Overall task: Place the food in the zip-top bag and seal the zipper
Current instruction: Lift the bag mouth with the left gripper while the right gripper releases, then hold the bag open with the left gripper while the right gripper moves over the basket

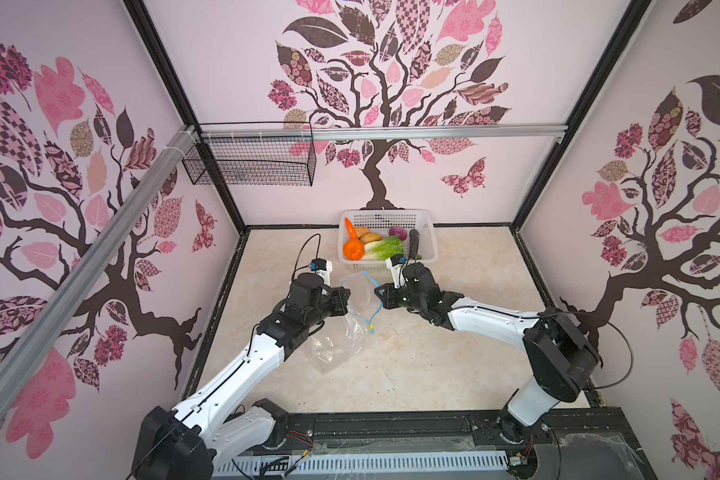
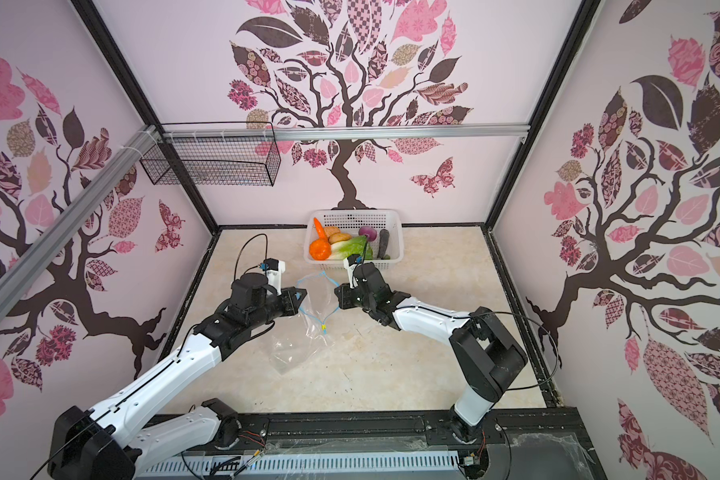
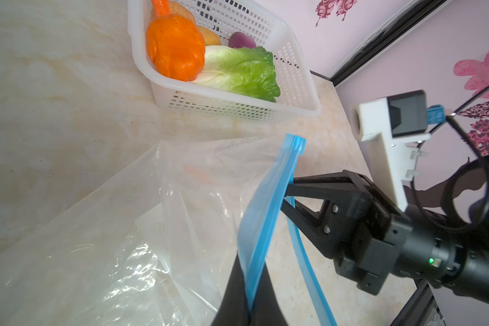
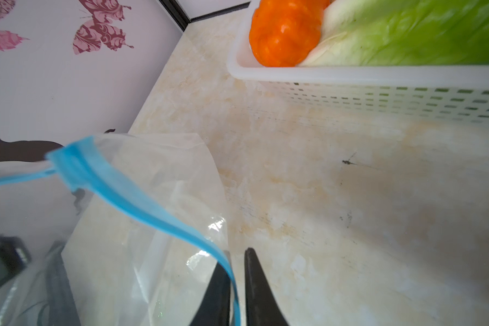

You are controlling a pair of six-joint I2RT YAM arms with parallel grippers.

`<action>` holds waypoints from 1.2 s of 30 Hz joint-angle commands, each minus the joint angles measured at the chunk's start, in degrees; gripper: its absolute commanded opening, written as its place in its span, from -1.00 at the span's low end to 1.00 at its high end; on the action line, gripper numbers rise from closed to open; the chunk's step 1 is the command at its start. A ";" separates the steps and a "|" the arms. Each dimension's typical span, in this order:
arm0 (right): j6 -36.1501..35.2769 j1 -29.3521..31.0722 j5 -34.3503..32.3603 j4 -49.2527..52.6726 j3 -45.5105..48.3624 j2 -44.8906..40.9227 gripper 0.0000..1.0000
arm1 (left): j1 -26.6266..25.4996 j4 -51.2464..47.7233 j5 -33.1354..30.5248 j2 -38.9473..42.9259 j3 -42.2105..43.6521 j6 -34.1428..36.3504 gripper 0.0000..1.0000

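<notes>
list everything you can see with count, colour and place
basket: 1, white, back middle of table
carrot: 1, orange, basket's left end
pumpkin: 1, orange, basket's front left
potatoes: 2, tan, basket, beside carrot
onion: 1, purple, basket's back
cabbage: 1, green, basket's front
eggplant: 1, dark, basket's right
zip-top bag: 1, clear, table, between arms
zipper: 1, light blue, bag's mouth
slider: 1, yellow, on zipper
wire basket: 1, black, back-left rail
table: 1, beige marble, underneath
left gripper: 1, black, shut on zipper
right gripper: 1, black, slightly open around zipper
</notes>
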State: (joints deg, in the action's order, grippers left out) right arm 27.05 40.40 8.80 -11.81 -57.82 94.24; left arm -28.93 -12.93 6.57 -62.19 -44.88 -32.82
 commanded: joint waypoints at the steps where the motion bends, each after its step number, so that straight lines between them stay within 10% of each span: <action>1: -1.77 -0.03 1.17 0.53 -3.44 -1.14 -0.16 | -0.24 2.89 0.54 -1.04 -0.36 0.31 -1.00; 16: -19.48 -8.66 -22.79 19.59 -18.37 0.14 0.57 | 5.04 5.63 -8.37 -2.62 4.19 2.29 -1.00; 26: -17.75 -24.43 -15.98 25.79 -29.35 13.04 0.59 | 7.13 8.27 -8.73 -1.44 6.58 1.59 -1.00; 36: -20.98 -26.07 -15.03 31.07 -40.15 25.70 0.29 | 7.13 8.99 -8.55 0.04 8.01 1.44 -1.00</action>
State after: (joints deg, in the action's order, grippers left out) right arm 7.20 14.00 -6.87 16.23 -94.76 116.81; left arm -22.04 -5.58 -1.50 -63.35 -38.33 -31.51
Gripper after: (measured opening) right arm 0.659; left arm 0.050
